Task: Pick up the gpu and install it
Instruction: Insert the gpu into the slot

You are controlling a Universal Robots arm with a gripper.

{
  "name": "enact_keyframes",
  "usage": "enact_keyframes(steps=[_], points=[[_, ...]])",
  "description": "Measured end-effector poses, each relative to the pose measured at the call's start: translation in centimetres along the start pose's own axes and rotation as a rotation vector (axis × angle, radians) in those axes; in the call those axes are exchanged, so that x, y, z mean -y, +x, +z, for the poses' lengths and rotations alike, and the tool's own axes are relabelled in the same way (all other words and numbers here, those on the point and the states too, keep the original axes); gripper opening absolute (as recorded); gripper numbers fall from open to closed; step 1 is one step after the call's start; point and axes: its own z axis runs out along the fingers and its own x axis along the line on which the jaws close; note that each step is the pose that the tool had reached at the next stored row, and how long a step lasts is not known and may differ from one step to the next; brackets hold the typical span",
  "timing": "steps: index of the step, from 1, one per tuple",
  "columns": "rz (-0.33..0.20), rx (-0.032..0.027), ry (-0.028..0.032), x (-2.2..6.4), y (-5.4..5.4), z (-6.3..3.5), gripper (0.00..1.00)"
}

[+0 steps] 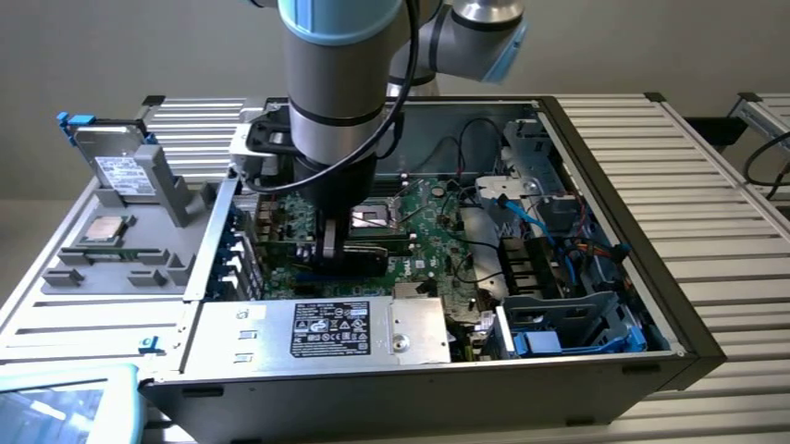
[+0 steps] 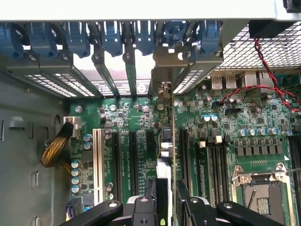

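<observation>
- A slatted metal table (image 1: 704, 203) carried everything.
- An open computer case (image 1: 408, 388) lay on it.
- A grey parts tray (image 1: 111, 277) sat beside the case.

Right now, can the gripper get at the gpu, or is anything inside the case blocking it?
Probably yes: the gripper seems closed on the gpu, holding it on edge over the expansion slots of the motherboard. No cable crosses there; the red wires run clear of it.

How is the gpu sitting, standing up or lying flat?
Standing on edge: the gpu looks like a thin strip between the fingers, above the motherboard.
</observation>
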Motion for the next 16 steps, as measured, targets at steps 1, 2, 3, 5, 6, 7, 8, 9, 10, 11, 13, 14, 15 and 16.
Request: enact_keyframes(steps=[1, 2, 3, 5, 6, 7, 8, 9, 10, 11, 13, 14, 15, 16], points=[[0.0, 0.0002, 0.0, 0.01, -0.01, 0.01, 0.28], [0.0, 0.0004, 0.0001, 0.01, -0.01, 0.01, 0.28], [0.0, 0.0005, 0.0001, 0.01, -0.01, 0.02, 0.28], [0.0, 0.0004, 0.0001, 0.01, -0.01, 0.02, 0.28], [0.0, 0.0, 0.0003, 0.02, -0.02, 0.06, 0.28], [0.0, -0.0002, 0.0004, 0.02, -0.01, 0.13, 0.28], [0.0, -0.0009, 0.0004, 0.02, -0.01, 0.16, 0.28], [0.0, -0.0013, 0.0003, 0.02, -0.01, 0.16, 0.28], [0.0, -0.0013, 0.0003, 0.02, -0.01, 0.16, 0.28], [0.0, -0.0014, 0.0003, 0.02, -0.01, 0.16, 0.28], [0.0, -0.0016, -0.0002, -0.09, -0.05, 0.17, 0.28], [0.0, -0.0016, -0.0031, -0.09, -0.06, 0.18, 0.28], [0.0, -0.001, -0.0055, -0.09, -0.09, 0.21, 0.28], [0.001, -0.0016, -0.0062, -0.1, -0.11, 0.2, 0.28]])
